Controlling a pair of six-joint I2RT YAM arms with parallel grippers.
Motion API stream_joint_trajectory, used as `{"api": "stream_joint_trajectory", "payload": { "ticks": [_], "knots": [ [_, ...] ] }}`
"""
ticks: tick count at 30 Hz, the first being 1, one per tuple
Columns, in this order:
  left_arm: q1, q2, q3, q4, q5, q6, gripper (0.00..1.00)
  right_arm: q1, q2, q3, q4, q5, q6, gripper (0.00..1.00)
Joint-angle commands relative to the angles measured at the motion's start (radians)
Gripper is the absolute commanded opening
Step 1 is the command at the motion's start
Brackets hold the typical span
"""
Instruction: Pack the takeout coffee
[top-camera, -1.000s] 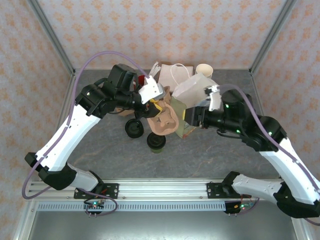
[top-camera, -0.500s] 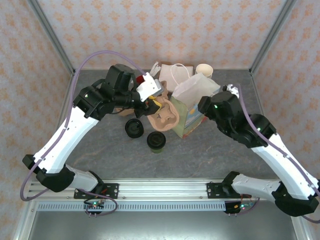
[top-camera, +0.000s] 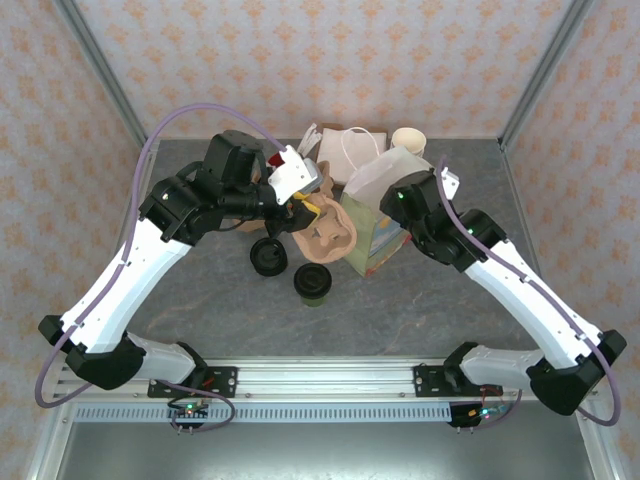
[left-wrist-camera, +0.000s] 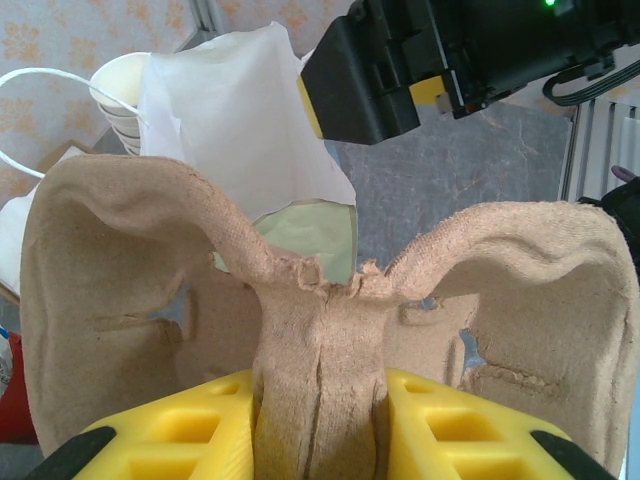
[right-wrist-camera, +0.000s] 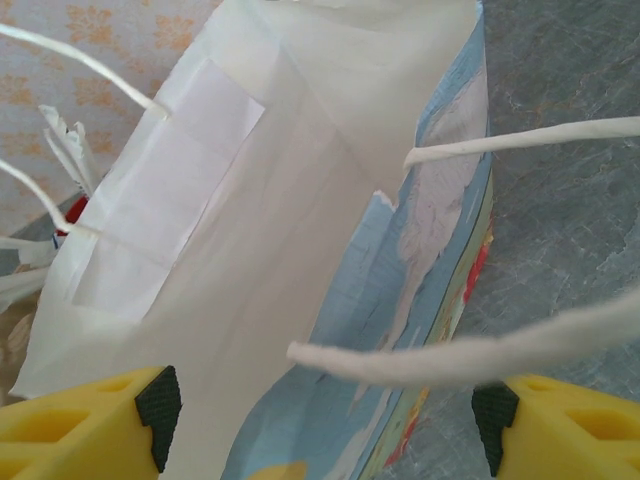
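**Coffee cup upright near paper bag**

The takeout coffee (top-camera: 312, 284) stands on the table (top-camera: 400, 300), black lid up, long axis vertical, just in front of a pulp cup carrier (left-wrist-camera: 320, 330). The left jaws clamp the carrier's middle ridge. The right jaws stand apart above a white paper bag (right-wrist-camera: 250, 200); its coloured side print is unreadable.

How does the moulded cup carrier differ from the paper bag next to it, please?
The cup carrier is brown moulded pulp, while the paper bag is white inside with a printed, coloured side. The carrier is clamped by its middle ridge between the jaws of the left gripper. The bag stands on the table, and the jaws of the right gripper are open astride one cord handle. Both look empty.
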Motion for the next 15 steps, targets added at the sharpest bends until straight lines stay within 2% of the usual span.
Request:
{"api": "stream_joint_trajectory", "payload": {
  "ticks": [1, 10, 15],
  "knots": [
    [0.003, -0.017, 0.009, 0.035, -0.01, -0.022, 0.32, -0.03, 0.025, -0.017, 0.048, -0.028, 0.011, 0.77],
    [0.003, -0.008, 0.035, 0.033, 0.014, -0.044, 0.32, -0.06, 0.059, -0.005, 0.044, -0.028, -0.04, 0.64],
    [0.0, -0.001, 0.066, 0.044, 0.071, -0.084, 0.32, -0.066, 0.06, -0.006, 0.034, -0.053, -0.079, 0.43]
  ]
}}
